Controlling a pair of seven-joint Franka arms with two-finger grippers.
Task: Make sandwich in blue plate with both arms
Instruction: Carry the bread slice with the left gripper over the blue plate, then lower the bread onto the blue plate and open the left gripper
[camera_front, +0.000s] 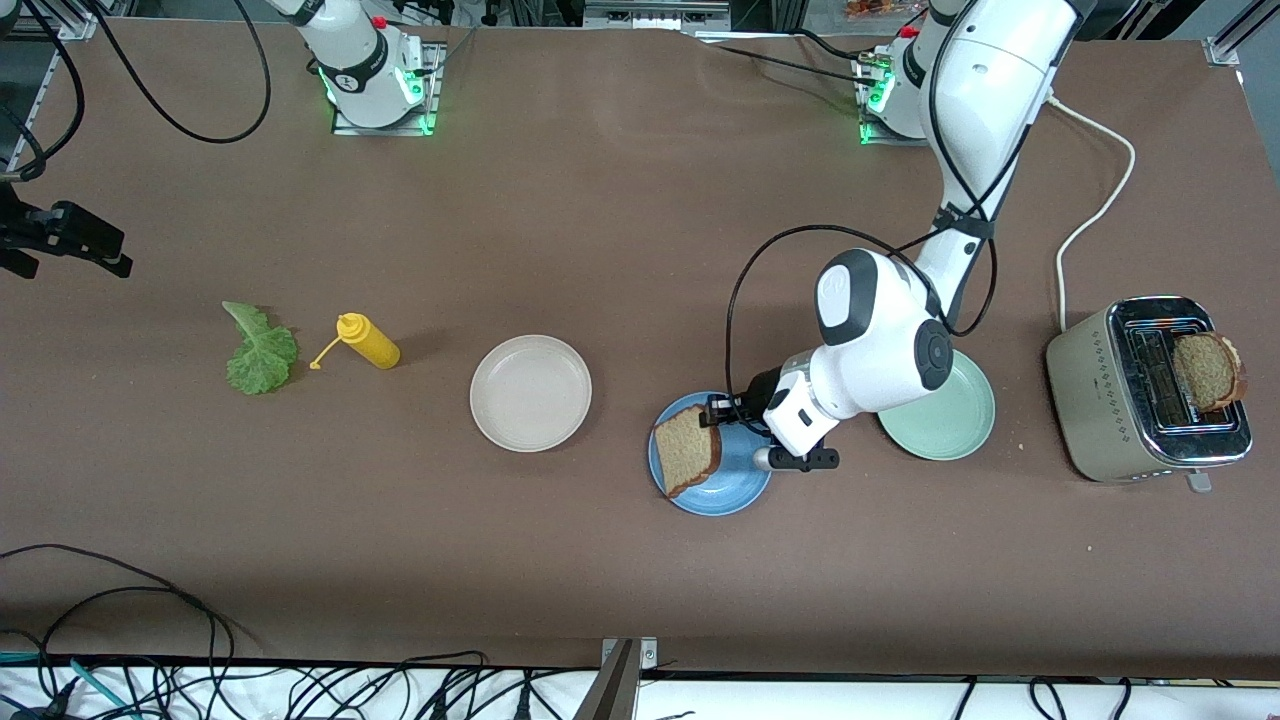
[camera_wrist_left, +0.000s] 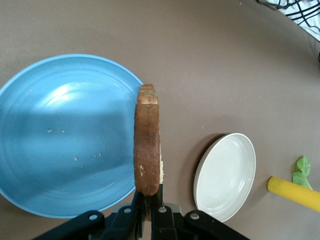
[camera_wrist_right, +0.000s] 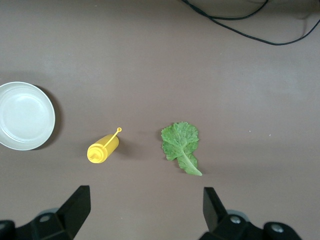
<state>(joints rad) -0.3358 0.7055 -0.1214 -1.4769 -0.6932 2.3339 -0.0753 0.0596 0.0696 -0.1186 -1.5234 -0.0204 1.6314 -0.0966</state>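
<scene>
**Ana:** Over the blue plate (camera_front: 712, 478) in the front view, the left claw (camera_front: 718, 411) pinches a slice of brown bread (camera_front: 686, 450) by one edge, the slice hanging above the part of the plate toward the right arm's end of the tabletop (camera_front: 600, 200). So the step in hand looks like laying the first slice.

**Ben:** And the rest of the sandwich?

**Ana:** The second slice (camera_front: 1208, 371) sits in the toaster (camera_front: 1145, 390) at the left arm's end. The lettuce leaf (camera_front: 260, 350) lies at the right arm's end, beside a yellow squeeze bottle (camera_front: 368, 340), with a cream plate (camera_front: 530, 392) between the bottle and the blue plate. A mint-green plate (camera_front: 940, 410) lies partly under the left arm.

**Ben:** What does the left wrist view add?

**Ana:** It shows the bread (camera_wrist_left: 148, 145) edge-on, clamped between the left claw (camera_wrist_left: 150, 197) fingers over the blue plate's (camera_wrist_left: 60, 135) rim, not its middle. The next move probably calls for shifting toward the centre, tilting the slice flat, then letting go.

**Ben:** The right wrist view?

**Ana:** The right claw (camera_wrist_right: 145, 205) waits high up with fingers spread wide, holding nothing, over the lettuce (camera_wrist_right: 181, 146) and the bottle (camera_wrist_right: 102, 148). It seems placed to fetch the leaf afterwards.
</scene>
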